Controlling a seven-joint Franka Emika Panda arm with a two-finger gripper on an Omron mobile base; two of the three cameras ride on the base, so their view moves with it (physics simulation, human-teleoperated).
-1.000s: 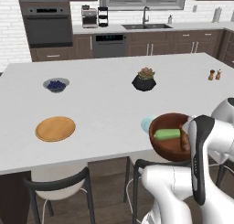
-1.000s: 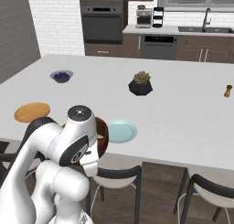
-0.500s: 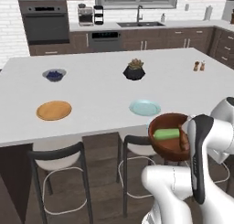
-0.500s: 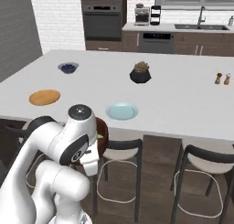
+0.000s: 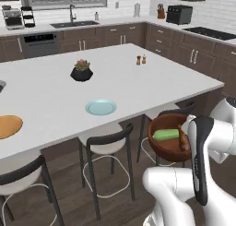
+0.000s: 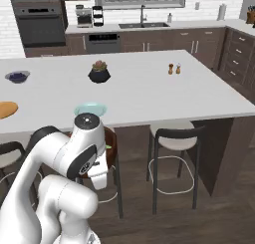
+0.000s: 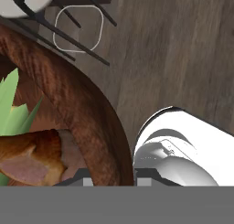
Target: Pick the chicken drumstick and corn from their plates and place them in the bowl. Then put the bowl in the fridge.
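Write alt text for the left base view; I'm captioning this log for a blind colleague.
A white robot arm holds a dark wooden bowl, off the kitchen island and above the wood floor, with the green corn and brown chicken drumstick inside. On the white island sit an empty pale blue-green plate, a tan wooden plate and a small potted plant; black stools stand below.

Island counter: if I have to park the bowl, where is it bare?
Bare stretch on the island counter between the blue-green plate and the salt and pepper shakers, out to the right corner. Busier leftward: potted plant, wooden plate. The bowl hangs off the counter, over the stools.
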